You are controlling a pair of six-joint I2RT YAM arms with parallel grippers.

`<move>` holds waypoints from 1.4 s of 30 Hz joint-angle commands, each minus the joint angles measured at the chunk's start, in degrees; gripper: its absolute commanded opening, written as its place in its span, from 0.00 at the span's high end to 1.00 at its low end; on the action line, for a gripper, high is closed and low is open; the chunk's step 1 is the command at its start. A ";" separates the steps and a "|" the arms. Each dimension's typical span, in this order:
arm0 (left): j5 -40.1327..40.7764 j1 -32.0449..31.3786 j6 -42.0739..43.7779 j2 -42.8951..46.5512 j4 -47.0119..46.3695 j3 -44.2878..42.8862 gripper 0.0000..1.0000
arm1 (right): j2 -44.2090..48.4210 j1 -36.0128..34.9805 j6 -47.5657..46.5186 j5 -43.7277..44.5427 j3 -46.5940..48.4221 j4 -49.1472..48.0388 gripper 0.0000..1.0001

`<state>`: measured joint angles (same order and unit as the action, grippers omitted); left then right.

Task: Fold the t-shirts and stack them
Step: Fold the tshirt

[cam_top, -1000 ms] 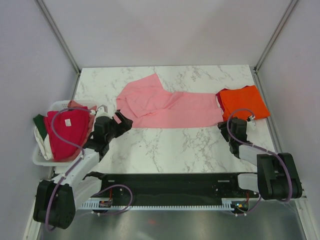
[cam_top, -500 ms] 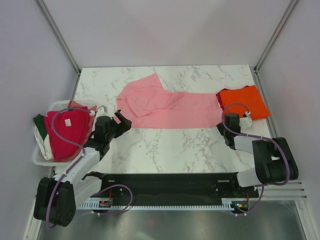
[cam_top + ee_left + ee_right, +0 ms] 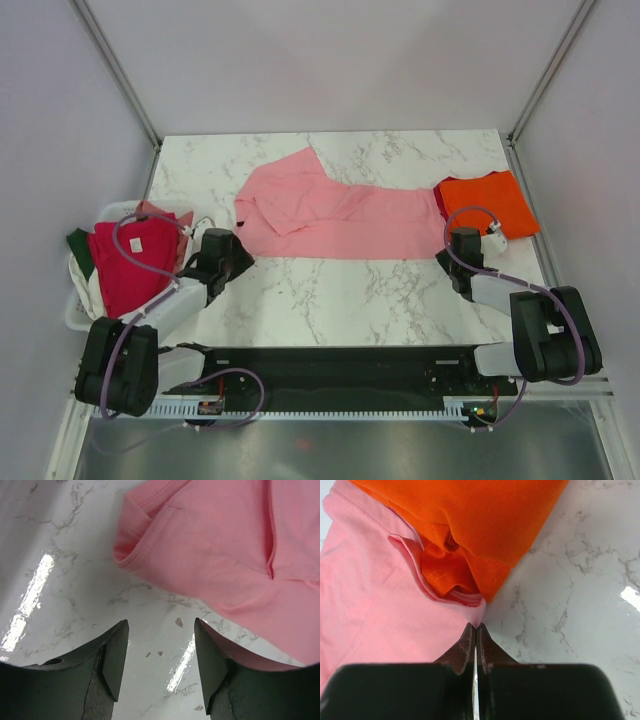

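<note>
The light pink cloth t-shirt lies spread across the middle of the white marble table. Its right corner is pinched between the closed fingers of the right gripper. The folded bright orange t-shirt lies beside that end. The left gripper hovers with its jaws apart, empty, just short of the pink sleeve.

Open marble table runs along the near side; pink t-shirt blocks beyond, basket left, orange t-shirt right

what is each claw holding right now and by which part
Right claw pinches the pink shirt at its corner beside the orange shirt; left claw is open, holding nothing.
</note>
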<state>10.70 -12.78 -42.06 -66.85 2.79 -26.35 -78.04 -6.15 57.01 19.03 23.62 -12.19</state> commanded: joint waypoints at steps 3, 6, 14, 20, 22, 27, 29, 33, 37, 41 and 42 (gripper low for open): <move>10.12 -0.06 -11.80 -4.51 0.64 -1.60 0.38 | 1.40 0.00 -1.55 -0.57 -0.59 -1.17 1.00; 10.57 -0.06 -15.06 -5.66 -1.55 -1.51 0.36 | 1.75 0.00 -1.64 -1.01 -0.68 -1.44 1.00; 13.38 0.03 -17.96 -7.94 -7.09 -0.55 0.35 | 1.23 0.09 -1.82 -1.80 -1.38 -2.67 1.00; 13.12 1.61 -20.69 -12.77 -6.47 -3.09 0.43 | 0.87 0.09 -1.64 -2.24 -1.38 -3.11 1.00; 11.54 3.28 -21.13 -15.58 -7.61 -3.62 0.51 | 1.22 0.09 -1.64 -1.98 -1.47 -3.02 1.00; 9.52 5.65 -19.46 -19.37 -8.85 -6.08 0.94 | 2.01 0.00 -1.73 -1.45 0.54 0.31 1.00; 6.64 6.62 -19.11 -18.67 -8.68 -6.43 0.98 | 2.54 0.00 -1.73 -1.27 1.60 1.63 1.00; 7.13 6.80 -17.62 -14.64 -1.68 -10.28 0.98 | 4.12 0.00 -1.64 -0.83 5.02 5.84 1.00; 10.13 6.80 -17.09 -9.71 5.37 -13.03 0.98 | 7.10 0.00 -2.34 -0.57 7.67 10.16 1.00; 9.70 7.06 -18.84 -5.14 5.65 -9.09 0.98 | 8.87 0.09 -1.65 0.13 7.41 13.92 1.00; 9.34 7.06 -19.45 -4.96 5.65 -8.38 0.98 | 9.04 0.00 -1.47 -0.04 6.71 14.90 1.00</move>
<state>17.96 -6.26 -60.95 -73.67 5.28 -36.64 -70.32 -6.17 55.51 16.88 29.85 -2.44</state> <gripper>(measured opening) 0.037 0.010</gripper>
